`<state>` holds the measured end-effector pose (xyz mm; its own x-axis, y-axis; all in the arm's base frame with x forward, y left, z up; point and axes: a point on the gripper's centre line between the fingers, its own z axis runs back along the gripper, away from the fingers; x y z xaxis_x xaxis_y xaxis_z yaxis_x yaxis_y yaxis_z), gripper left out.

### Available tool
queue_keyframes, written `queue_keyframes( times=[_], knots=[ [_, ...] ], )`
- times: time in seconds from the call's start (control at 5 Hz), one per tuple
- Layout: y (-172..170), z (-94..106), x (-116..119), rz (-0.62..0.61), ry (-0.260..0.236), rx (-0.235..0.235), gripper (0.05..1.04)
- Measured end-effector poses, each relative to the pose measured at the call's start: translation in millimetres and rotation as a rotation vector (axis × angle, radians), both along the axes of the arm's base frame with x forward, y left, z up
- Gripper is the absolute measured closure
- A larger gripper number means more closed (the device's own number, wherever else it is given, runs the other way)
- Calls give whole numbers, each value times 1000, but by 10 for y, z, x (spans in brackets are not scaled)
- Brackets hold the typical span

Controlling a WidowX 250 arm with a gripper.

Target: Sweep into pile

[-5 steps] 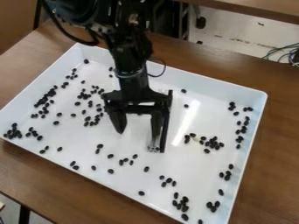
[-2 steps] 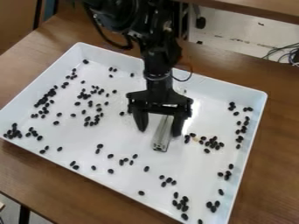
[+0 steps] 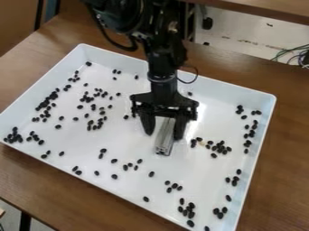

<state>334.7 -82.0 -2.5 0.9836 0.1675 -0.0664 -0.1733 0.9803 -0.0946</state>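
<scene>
Nearer than the jaws, small black beans (image 3: 146, 199) scattered in a white tray (image 3: 199, 180), between the jaws, a metal bar (image 3: 166, 136), above it a black gripper (image 3: 163, 135) with jaws released and apart, farther than the jaws, other beans, then the brown surface (image 3: 241, 72)

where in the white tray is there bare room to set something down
In the tray, bare patches lie between the tool and the left-hand beans, and below the bean cluster right of the tool. Crowded: along the left and right walls.
</scene>
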Motion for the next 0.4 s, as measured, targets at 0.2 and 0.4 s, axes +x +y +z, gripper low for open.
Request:
queue_keyframes(
  times=[0.2, 0.4],
  knots=[
    [8, 4, -25, -27, 15, 28, 683],
    [-67, 22, -51, -45, 27, 41, 722]
  ],
)
